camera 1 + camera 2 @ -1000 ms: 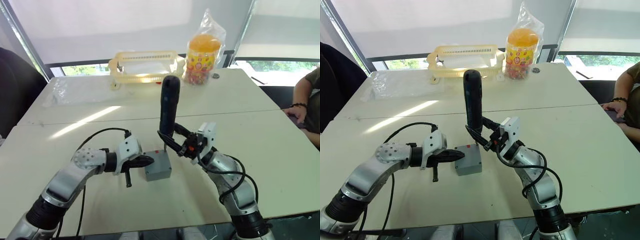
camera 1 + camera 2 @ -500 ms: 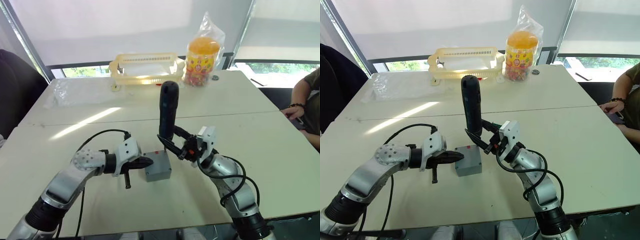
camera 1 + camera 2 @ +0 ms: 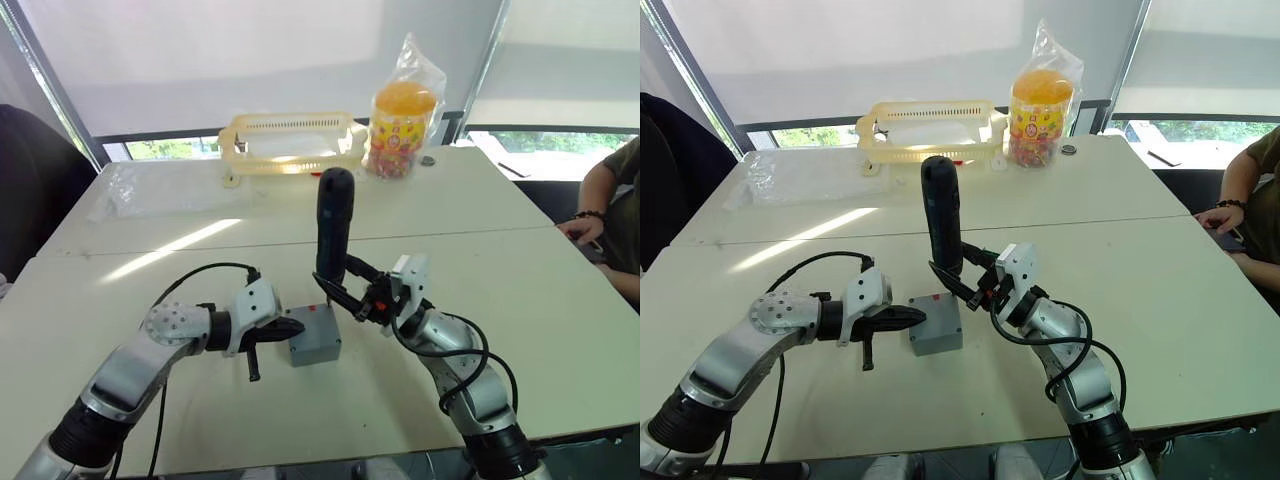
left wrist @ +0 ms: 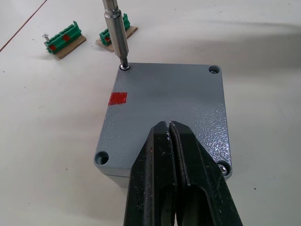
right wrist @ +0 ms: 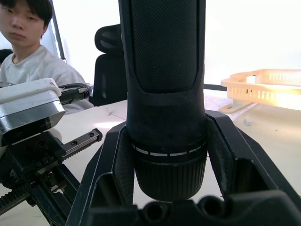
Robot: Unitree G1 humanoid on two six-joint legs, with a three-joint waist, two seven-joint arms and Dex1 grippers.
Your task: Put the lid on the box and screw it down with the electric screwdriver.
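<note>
Little has shifted over the last second: both arms hold much the same pose, while the camera has tilted slightly, sliding the far basket and jar down the picture. On the white table [image 3: 520,300] the box [image 3: 315,338] sits between the two arms with the lid [image 4: 164,113] already seated flush on top, a red square marking its surface. Standing upright over the box, the electric screwdriver [image 3: 333,225] is clamped low on its body by the right gripper [image 5: 167,188], whose fingers close around the barrel. Its metal bit [image 4: 115,28] meets the screw in one far corner of the lid. Over the left side of the box, the left gripper [image 4: 170,160] has its fingers pinched together, holding nothing. Two small green terminal blocks [image 4: 63,40] lie on the table beyond. Screwing down looks to be under way; next, I judge, the bit must lift and move to another corner hole, with the box kept braced.
</note>
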